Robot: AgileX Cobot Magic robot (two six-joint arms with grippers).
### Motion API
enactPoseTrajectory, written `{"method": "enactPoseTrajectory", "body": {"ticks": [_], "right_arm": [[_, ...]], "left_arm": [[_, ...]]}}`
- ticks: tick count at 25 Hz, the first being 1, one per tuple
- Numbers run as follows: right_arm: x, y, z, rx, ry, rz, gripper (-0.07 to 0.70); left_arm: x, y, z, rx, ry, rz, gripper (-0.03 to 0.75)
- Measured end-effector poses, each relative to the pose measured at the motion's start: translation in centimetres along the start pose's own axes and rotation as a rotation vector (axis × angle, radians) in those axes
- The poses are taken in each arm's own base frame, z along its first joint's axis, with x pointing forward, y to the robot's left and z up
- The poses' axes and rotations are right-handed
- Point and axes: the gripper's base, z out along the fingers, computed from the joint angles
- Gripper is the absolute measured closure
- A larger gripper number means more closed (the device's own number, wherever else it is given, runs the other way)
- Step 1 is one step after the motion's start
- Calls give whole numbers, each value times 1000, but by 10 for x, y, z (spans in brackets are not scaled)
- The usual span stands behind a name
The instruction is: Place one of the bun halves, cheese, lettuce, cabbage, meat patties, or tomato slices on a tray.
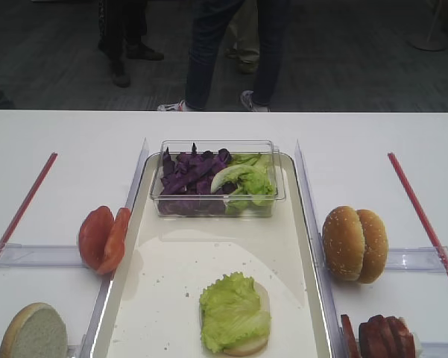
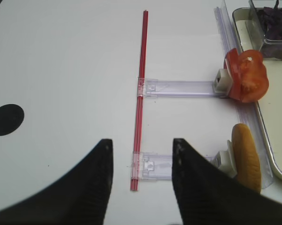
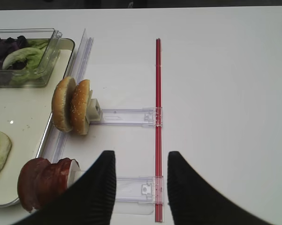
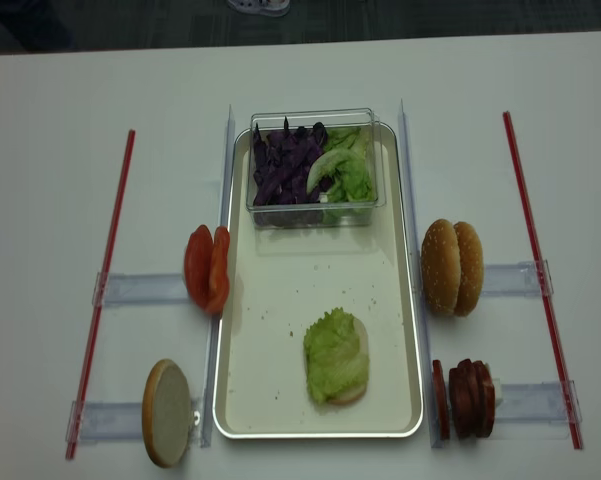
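Right tool (image 3: 141,183) fills the near edge of my right wrist view, fingers spread, pinching nothing, hovering over bare counter (image 3: 225,84). Meat patties (image 3: 42,183) stand at its 9 o'clock, upright bun halves (image 3: 71,106) at 11. Left tool (image 2: 141,180) likewise spread and empty; tomato slices (image 2: 245,76) at its 2 o'clock. Tray (image 4: 280,400) already carries a bun half topped with lettuce (image 4: 336,354). Judging by that, patty, tomato, cabbage (image 4: 285,165) and top bun remain.
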Motion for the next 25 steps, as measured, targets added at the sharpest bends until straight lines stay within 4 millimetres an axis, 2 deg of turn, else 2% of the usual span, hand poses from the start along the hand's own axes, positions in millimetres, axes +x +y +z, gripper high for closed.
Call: {"method": "enactPoseTrajectory", "body": {"ticks": [25], "right_arm": [[0,0,0,0,0,0,327]], "left_arm": [[0,0,0,0,0,0,428]]}}
